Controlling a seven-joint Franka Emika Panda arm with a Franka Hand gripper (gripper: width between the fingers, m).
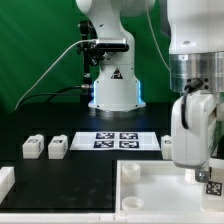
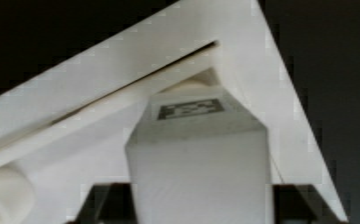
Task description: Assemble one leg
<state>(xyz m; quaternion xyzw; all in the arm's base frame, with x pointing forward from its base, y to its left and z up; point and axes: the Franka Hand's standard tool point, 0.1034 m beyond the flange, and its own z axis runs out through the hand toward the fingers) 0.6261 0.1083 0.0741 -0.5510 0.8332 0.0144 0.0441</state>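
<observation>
The exterior view shows a black table with the marker board (image 1: 117, 140) lying flat near its middle, four tags on its face. Toward the exterior view's left of the marker board stand two small white legs (image 1: 57, 148), side by side but apart, each with a tag. Behind the marker board rises the robot's white base (image 1: 113, 85) with a blue glow at its foot, against a green backdrop. Toward the exterior view's right of the marker board, and nearer the camera, lies the large white panel (image 1: 150, 190) with its raised rim, and the gripper (image 1: 207, 178) hangs over the panel's right part. A tagged white block, a leg (image 1: 212, 186), shows just below the gripper's body at the panel's edge. In the wrist view that leg (image 2: 198, 150) stands long and upright in the picture, its tag facing the camera, set against the panel's corner (image 2: 248, 70) where two white walls meet. The dark fingertips (image 2: 106, 204) stand on either side of the leg's near end; they seem to sit slightly clear of it, but the view is too close and soft to be sure, so whether the gripper grips the leg or has let go cannot be told.
</observation>
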